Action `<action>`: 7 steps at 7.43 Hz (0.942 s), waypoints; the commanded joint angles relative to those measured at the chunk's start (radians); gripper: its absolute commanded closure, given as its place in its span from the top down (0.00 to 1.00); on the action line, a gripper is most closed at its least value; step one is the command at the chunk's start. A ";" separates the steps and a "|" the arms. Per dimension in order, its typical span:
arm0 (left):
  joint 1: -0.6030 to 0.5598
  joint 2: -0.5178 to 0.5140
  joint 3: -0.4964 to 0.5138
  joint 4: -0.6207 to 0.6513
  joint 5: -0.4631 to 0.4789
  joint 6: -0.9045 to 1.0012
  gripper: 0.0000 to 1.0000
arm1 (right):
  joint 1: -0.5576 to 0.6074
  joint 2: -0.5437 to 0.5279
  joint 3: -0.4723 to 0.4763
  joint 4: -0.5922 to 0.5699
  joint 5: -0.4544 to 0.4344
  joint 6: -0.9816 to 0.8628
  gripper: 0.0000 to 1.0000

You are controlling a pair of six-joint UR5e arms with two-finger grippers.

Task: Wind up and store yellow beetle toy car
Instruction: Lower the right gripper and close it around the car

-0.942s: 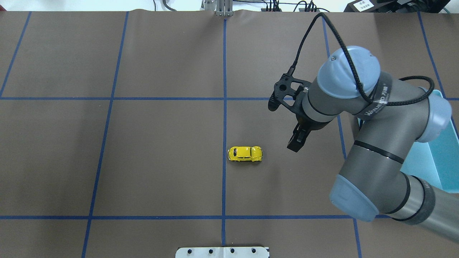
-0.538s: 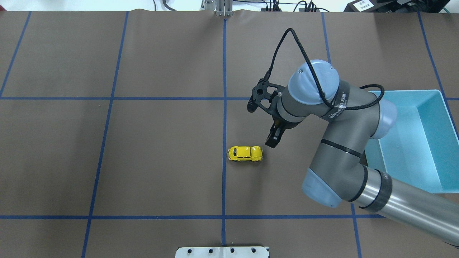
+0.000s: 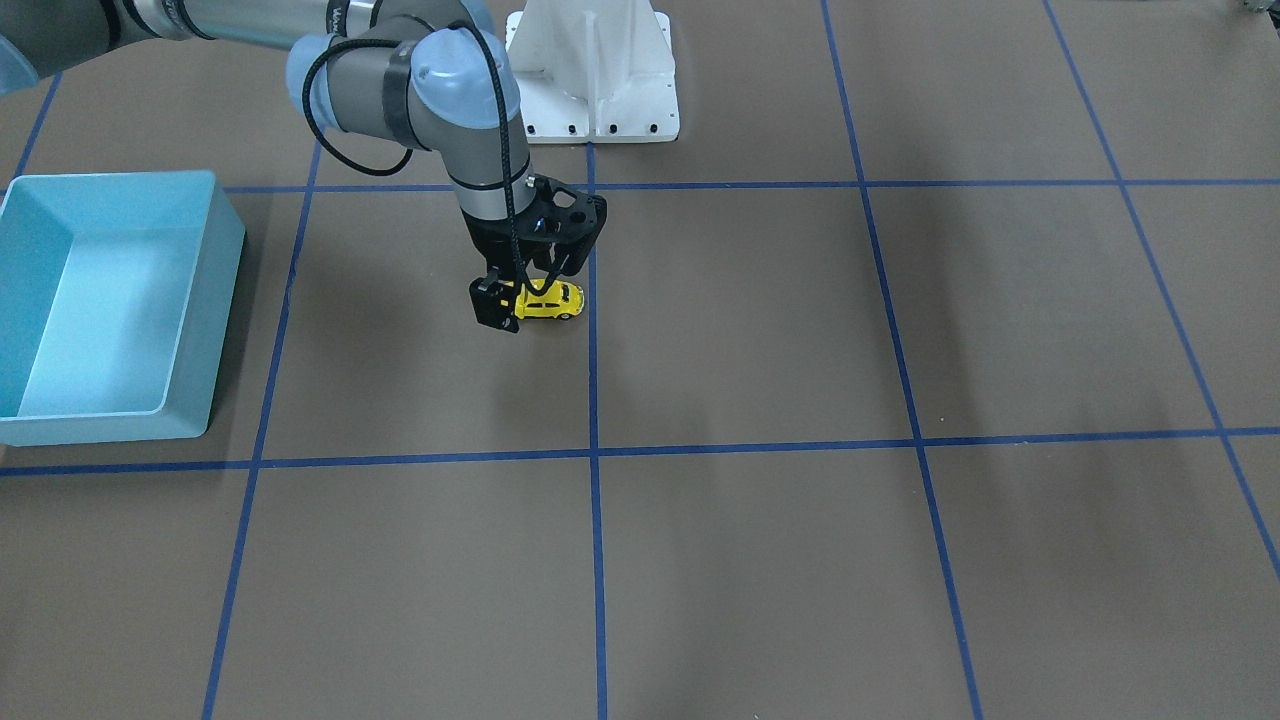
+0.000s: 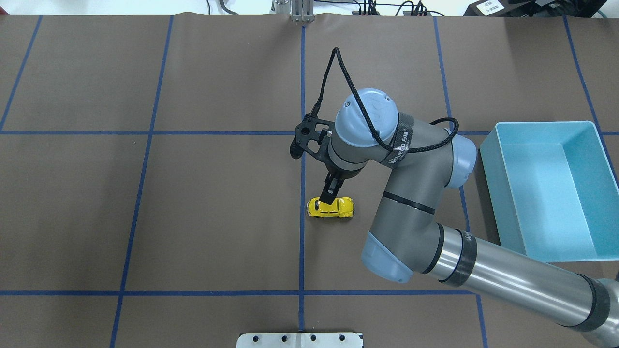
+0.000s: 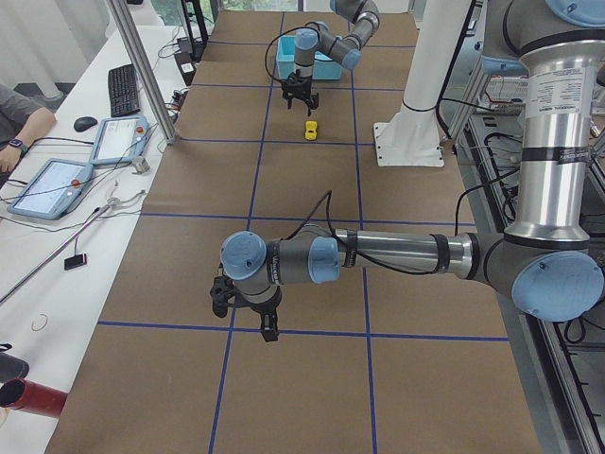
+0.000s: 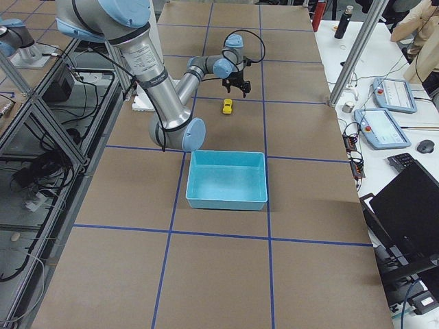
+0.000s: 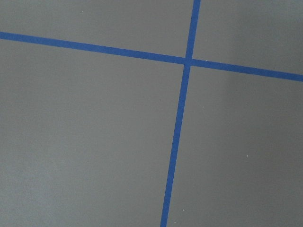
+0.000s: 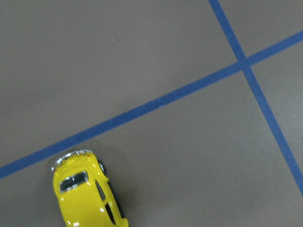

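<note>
The yellow beetle toy car stands on its wheels on the brown table, just right of the centre blue line; it also shows in the front view and at the bottom left of the right wrist view. My right gripper points down just above the car's end nearest the centre line, open, with nothing between its fingers and no contact that I can see. My left gripper hangs low over bare table far from the car and shows only in the left side view, and it is open.
A light blue bin sits with nothing in it at the table's right side, also seen in the front view. The white robot base plate lies at the near edge. Blue tape lines cross the brown mat.
My right arm has swung left from beside the bin and come down over the car, which uncovered the bin. The car has not moved.
</note>
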 commanded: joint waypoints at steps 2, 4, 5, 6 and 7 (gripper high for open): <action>0.000 0.001 -0.001 -0.002 0.000 0.002 1.00 | -0.089 -0.054 0.012 0.027 -0.032 -0.068 1.00; 0.000 0.001 -0.001 -0.002 0.000 0.001 1.00 | -0.094 -0.047 -0.031 0.072 -0.046 -0.093 1.00; 0.002 -0.002 0.000 -0.002 0.000 0.001 1.00 | -0.094 -0.044 -0.025 0.071 -0.054 -0.096 1.00; 0.002 -0.002 -0.003 -0.002 -0.002 -0.001 1.00 | -0.103 -0.038 -0.039 0.072 -0.089 -0.096 1.00; 0.002 -0.002 -0.006 -0.002 -0.002 -0.001 1.00 | -0.103 -0.036 -0.045 0.072 -0.092 -0.102 1.00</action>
